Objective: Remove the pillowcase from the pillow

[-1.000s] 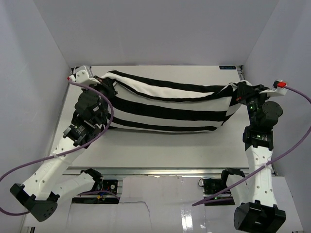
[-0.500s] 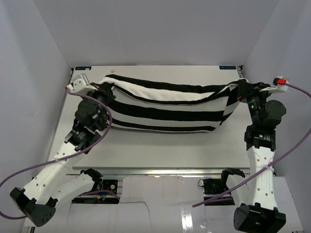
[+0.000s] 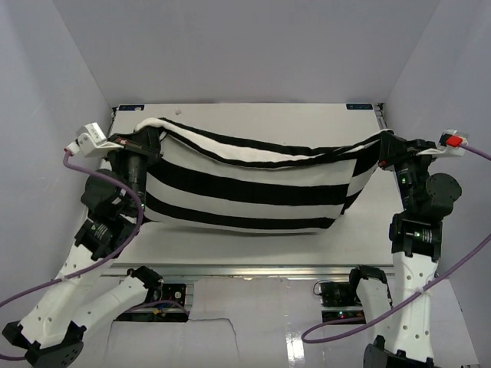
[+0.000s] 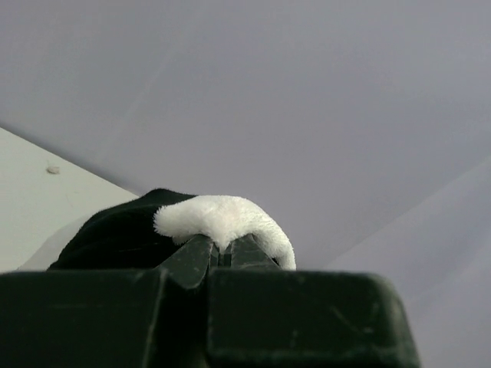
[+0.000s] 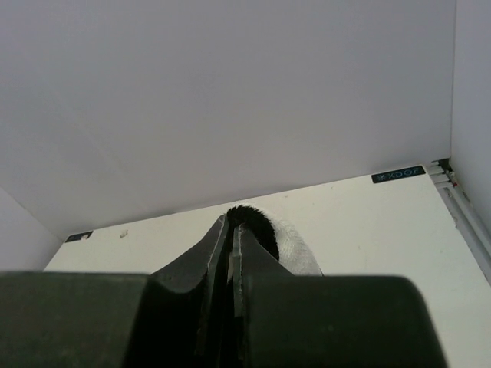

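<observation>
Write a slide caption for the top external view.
Left gripper and right gripper pinch opposite ends of the striped pillowcase, slung sagging between them over the table.

The left arm (image 3: 55,297) and right arm (image 3: 408,307) wear white shells over black joint housings (image 3: 418,234), each trailing a purple cable (image 3: 460,261) from a red-tipped wrist connector (image 3: 454,140), ending in the dark left gripper (image 4: 220,249) and right gripper (image 5: 232,230).

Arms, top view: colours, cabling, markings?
Both the left arm and right arm have white lower links with black joint housings and black wrists. A purple cable trails off each; the right one carries a red tag at the wrist. In the wrist views the left gripper and right gripper are matte black. No legible markings.
</observation>
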